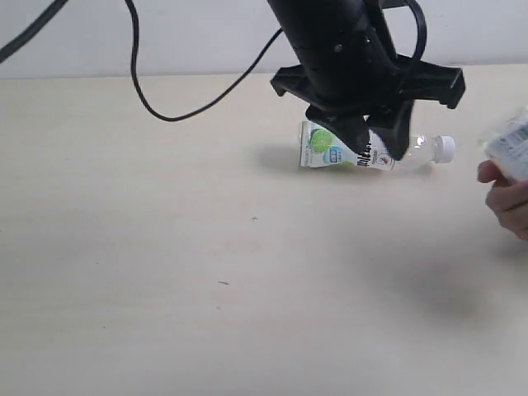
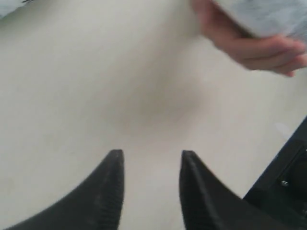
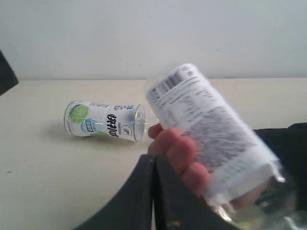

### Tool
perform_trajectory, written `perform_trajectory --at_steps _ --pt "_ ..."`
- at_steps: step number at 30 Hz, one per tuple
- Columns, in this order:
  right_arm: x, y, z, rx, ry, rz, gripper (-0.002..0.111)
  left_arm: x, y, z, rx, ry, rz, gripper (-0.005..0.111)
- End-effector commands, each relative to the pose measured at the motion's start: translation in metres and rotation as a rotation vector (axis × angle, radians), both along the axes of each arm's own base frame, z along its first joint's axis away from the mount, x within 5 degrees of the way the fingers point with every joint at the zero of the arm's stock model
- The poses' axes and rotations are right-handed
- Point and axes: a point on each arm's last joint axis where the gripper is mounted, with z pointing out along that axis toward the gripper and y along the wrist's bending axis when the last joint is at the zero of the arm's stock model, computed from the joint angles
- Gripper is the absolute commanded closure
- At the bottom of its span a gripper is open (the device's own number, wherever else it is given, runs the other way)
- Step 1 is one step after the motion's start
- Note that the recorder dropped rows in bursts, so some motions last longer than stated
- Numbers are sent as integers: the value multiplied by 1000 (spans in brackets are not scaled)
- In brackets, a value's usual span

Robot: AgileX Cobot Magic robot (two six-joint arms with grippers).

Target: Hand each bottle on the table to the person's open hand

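One clear bottle with a green lime label and a white cap lies on its side on the beige table; it also shows in the right wrist view as the lying bottle. My left gripper hangs open just in front of it, and the left gripper has only bare table between its fingers. At the right edge the person's hand grips a second, blurred bottle. That hand and its bottle sit right behind my right gripper, which is shut on nothing.
A black cable loops over the far part of the table. The hand with its bottle appears beyond my left fingers. A black piece of arm hardware stands close beside them. Pale wall runs behind the table.
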Motion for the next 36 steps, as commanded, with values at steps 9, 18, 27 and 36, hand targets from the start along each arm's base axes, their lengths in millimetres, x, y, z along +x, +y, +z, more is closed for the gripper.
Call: perform_trajectory --at_steps 9,18,27,36 --pt "0 0 -1 -1 -10 1 108 -10 66 5 110 -140 58 107" --pt "0 0 -1 -1 -10 1 108 -34 138 18 -98 -373 207 107" --pt "0 0 -1 -1 -10 1 108 -80 216 1 -256 -588 373 107" --pt "0 0 -1 -1 -10 1 108 -127 277 -30 -324 -719 504 107"
